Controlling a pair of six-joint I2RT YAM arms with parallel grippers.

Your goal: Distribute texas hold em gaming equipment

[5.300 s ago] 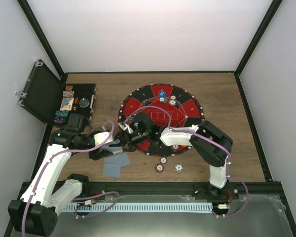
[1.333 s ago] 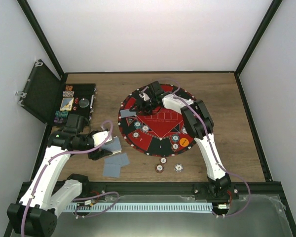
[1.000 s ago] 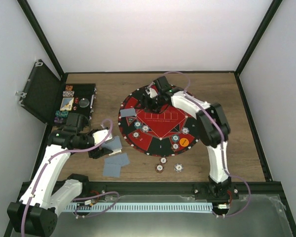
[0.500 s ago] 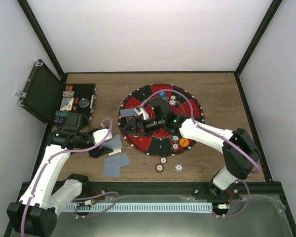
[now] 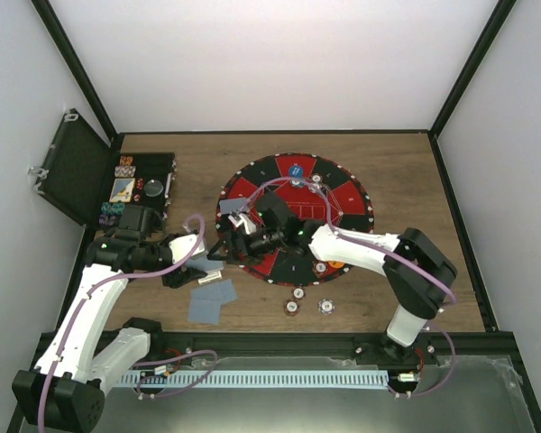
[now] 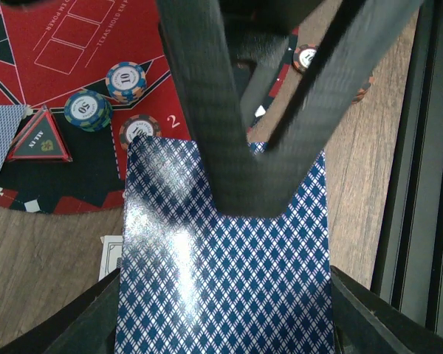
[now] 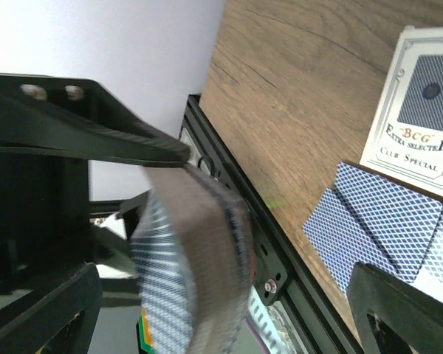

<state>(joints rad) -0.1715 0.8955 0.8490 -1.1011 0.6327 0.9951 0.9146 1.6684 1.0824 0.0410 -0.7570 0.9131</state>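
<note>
Still pinched narrowly in left gripper [image 5: 207, 263]: deck of playing cards [image 6: 221, 280], held just off the left rim of the mat [image 5: 352, 185], near loose cards [image 5: 212, 300] on the table [image 5: 433, 225]. Brought right gripper [image 5: 237, 239] back from the mat's far side to the deck within the last second, jaws wide and empty. Reads as one deal done, next draw pending; one dealt card [image 5: 232, 207] visible at the left seat.
</note>
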